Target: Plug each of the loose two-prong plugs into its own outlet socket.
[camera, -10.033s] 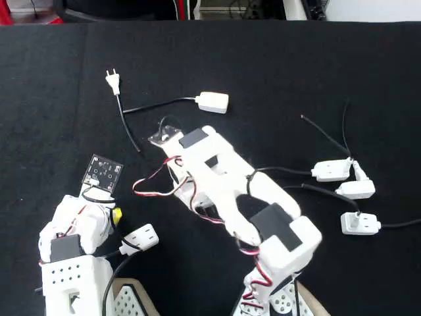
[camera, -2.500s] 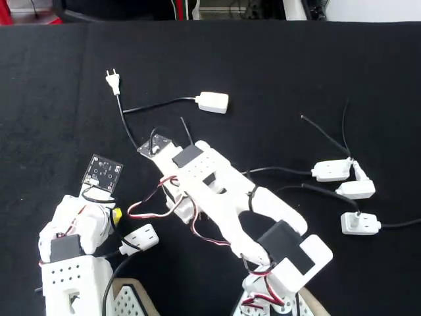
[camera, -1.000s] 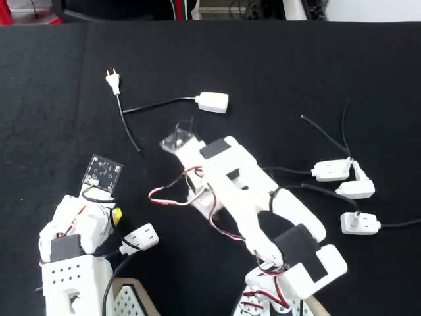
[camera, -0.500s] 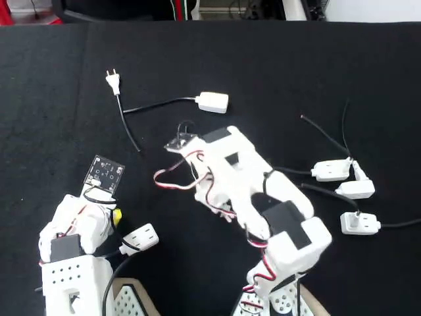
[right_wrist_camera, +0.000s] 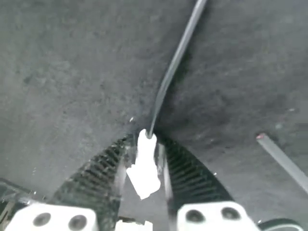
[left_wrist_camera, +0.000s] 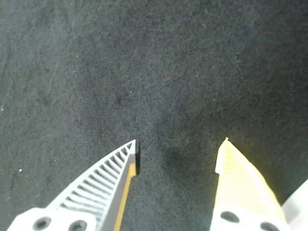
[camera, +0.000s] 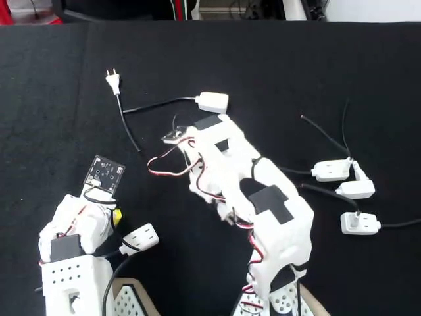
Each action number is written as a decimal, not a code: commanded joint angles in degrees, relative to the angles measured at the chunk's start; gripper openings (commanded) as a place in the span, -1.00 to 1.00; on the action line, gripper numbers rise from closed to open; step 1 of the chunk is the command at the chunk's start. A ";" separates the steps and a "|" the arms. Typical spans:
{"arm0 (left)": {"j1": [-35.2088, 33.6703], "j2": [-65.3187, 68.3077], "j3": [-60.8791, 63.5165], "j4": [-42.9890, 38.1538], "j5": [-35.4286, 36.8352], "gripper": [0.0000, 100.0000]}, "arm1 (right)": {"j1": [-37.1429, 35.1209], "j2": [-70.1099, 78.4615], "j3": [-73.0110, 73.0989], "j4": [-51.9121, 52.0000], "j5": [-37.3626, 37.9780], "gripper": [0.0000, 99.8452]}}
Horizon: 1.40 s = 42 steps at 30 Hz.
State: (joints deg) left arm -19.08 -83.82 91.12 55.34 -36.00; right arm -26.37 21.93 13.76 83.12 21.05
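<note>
One plug [right_wrist_camera: 143, 168], pinched lengthwise in the right pincer [right_wrist_camera: 144, 139], points cord-end outward; left pincer [left_wrist_camera: 180, 141] spread.

On the black worktop [camera: 52, 52] a loose two-prong plug [camera: 112, 80] is seen toward the far left. A white socket [camera: 212, 101] is laid to its right (a black cable [camera: 158, 104] is stretched between them). The right arm's gripper [camera: 173, 137] is held well away from that socket. Three more sockets [camera: 356, 189] are grouped at the right.
</note>
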 commanded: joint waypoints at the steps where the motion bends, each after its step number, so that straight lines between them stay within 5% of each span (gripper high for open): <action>1: 0.40 -0.53 -0.40 0.26 -0.26 -0.47 | -0.97 -0.31 -1.80 1.67 -0.18 -0.83; 14: 0.31 -0.53 -0.40 0.26 -0.18 -0.47 | -2.55 -0.22 -2.15 5.98 -0.70 -0.62; 23: 0.22 -0.53 -0.40 0.26 -0.18 -0.47 | -3.87 2.24 -2.33 3.87 -4.13 -0.88; 42: 0.22 -0.53 -0.40 0.26 -0.26 -0.47 | -3.78 2.86 -7.25 4.40 -4.13 -0.98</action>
State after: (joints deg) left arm -19.08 -83.82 91.12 55.34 -36.00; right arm -29.71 28.88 9.27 88.04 17.27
